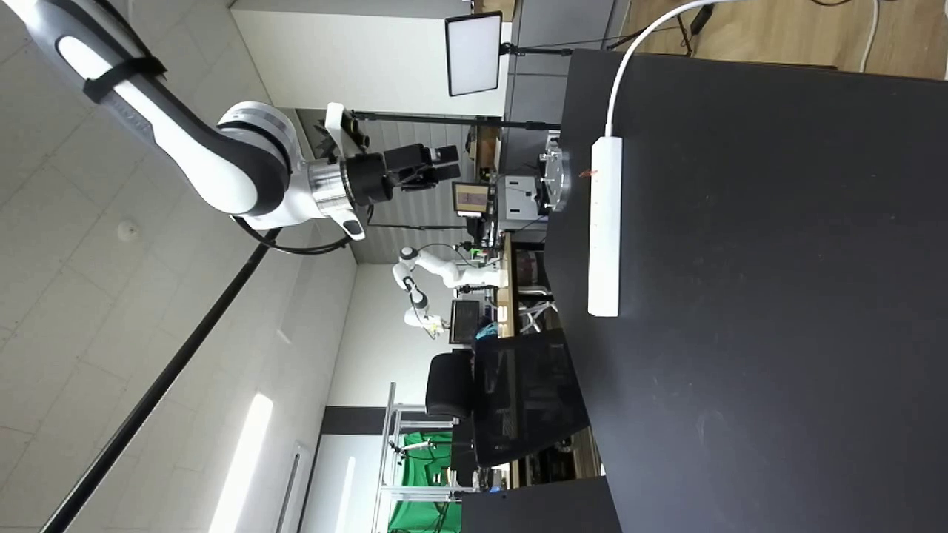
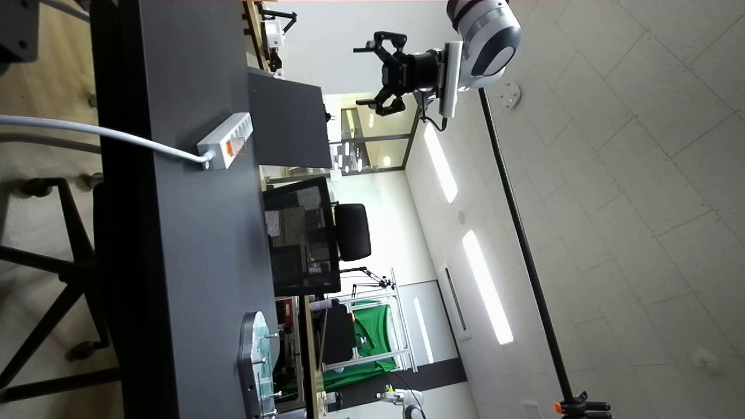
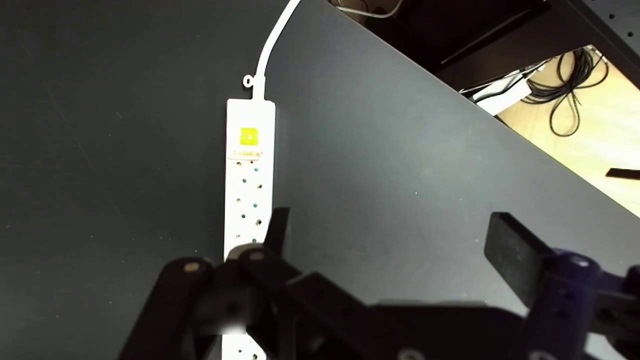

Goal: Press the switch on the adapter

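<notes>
Jaws spread wide, nothing held; gripper [image 2: 357,76] well above table [image 1: 778,333]
White adapter [image 1: 604,229] laid on table, cable [image 3: 272,42] led out near yellow switch [image 3: 249,136]; switch not lined up with fingertips [image 3: 512,247] in wrist view
Risks: switch may be straddled or missed if descent is made with jaws apart; flap-like piece [image 3: 245,155] beside switch may be snagged; adapter, apparently unfixed, may be slid or tipped by off-centre press
</notes>
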You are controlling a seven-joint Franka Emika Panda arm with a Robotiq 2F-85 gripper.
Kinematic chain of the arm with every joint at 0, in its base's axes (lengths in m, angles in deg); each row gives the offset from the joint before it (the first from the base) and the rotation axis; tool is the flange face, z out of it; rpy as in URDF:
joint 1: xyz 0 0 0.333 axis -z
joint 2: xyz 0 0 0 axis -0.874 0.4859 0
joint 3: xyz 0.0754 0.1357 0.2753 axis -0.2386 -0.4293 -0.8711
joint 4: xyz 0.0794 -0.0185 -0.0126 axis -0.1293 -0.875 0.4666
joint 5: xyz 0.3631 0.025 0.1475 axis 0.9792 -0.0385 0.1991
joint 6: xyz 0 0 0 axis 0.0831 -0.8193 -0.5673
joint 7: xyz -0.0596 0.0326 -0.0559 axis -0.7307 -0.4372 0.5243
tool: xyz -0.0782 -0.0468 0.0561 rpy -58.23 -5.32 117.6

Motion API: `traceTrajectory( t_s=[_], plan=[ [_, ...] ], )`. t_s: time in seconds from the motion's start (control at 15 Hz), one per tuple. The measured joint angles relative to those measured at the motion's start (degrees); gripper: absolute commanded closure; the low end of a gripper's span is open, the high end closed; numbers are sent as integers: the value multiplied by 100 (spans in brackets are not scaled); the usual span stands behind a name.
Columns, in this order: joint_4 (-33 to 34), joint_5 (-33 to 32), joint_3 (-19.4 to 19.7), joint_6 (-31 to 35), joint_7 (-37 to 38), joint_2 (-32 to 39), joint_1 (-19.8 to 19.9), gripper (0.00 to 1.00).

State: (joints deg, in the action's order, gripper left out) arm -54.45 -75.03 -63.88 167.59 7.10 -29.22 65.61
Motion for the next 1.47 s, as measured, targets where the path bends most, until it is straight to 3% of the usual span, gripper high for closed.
traceTrajectory(
  t_s=[0.2,0.27,0.33,1.0,1.47],
  plan=[
    [5,1,18,218,-134,79,92,0],
    [7,19,41,313,-202,132,158,25],
    [8,71,77,452,-281,207,233,26],
    [92,1204,104,2513,-902,1861,966,97],
    [625,1609,-200,2569,-893,2750,1331,100]
  ],
)
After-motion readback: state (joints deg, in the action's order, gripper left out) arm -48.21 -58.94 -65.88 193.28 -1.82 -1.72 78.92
